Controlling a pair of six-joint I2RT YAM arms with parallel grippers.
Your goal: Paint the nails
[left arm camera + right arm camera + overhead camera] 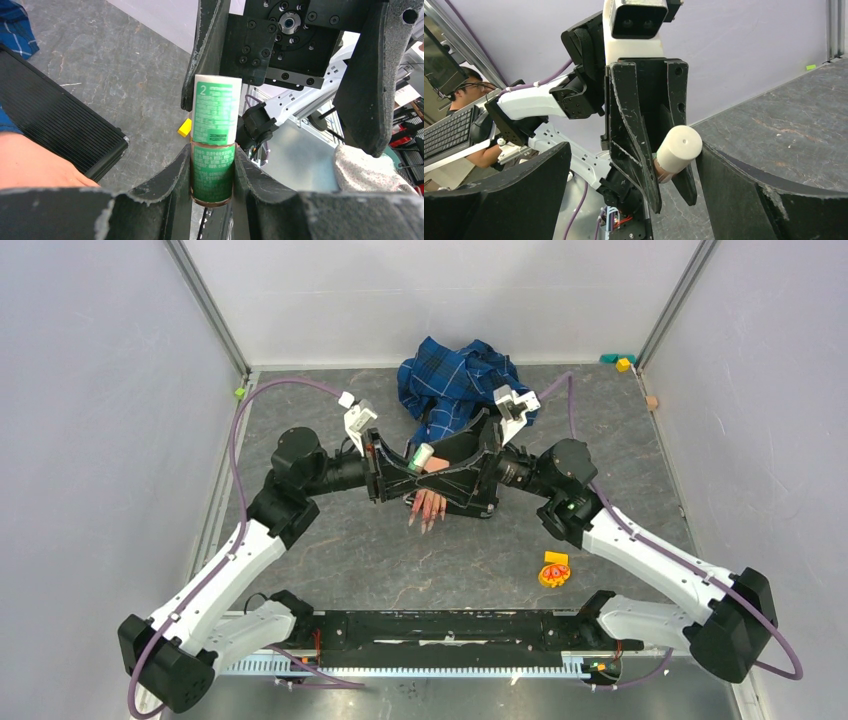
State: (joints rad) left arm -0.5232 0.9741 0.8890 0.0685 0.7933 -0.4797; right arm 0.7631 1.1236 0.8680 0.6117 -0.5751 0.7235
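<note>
The nails (pixel 428 516) are long pink-red spikes on a pale mannequin hand (pixel 432 498) with a blue plaid sleeve (pixel 455 380), seen in the top view. Above the hand, my left gripper (pixel 412 468) (pixel 213 155) is shut on a nail polish bottle (pixel 214 172) with a green label and a white cap (pixel 216 107) (pixel 679 146). My right gripper (pixel 445 470) (pixel 634 150) faces it, open wide. Its fingers (pixel 372 85) stand on either side of the cap, and the cap lies close to one finger (pixel 744 195). Part of the hand (pixel 35 162) shows in the left wrist view.
A black ribbed block (pixel 55 127) lies beside the hand. An orange and yellow object (pixel 553 570) sits on the grey table at front right. Small coloured blocks (pixel 622 362) lie in the back right corner. A yellow block (pixel 185 128) shows behind the bottle.
</note>
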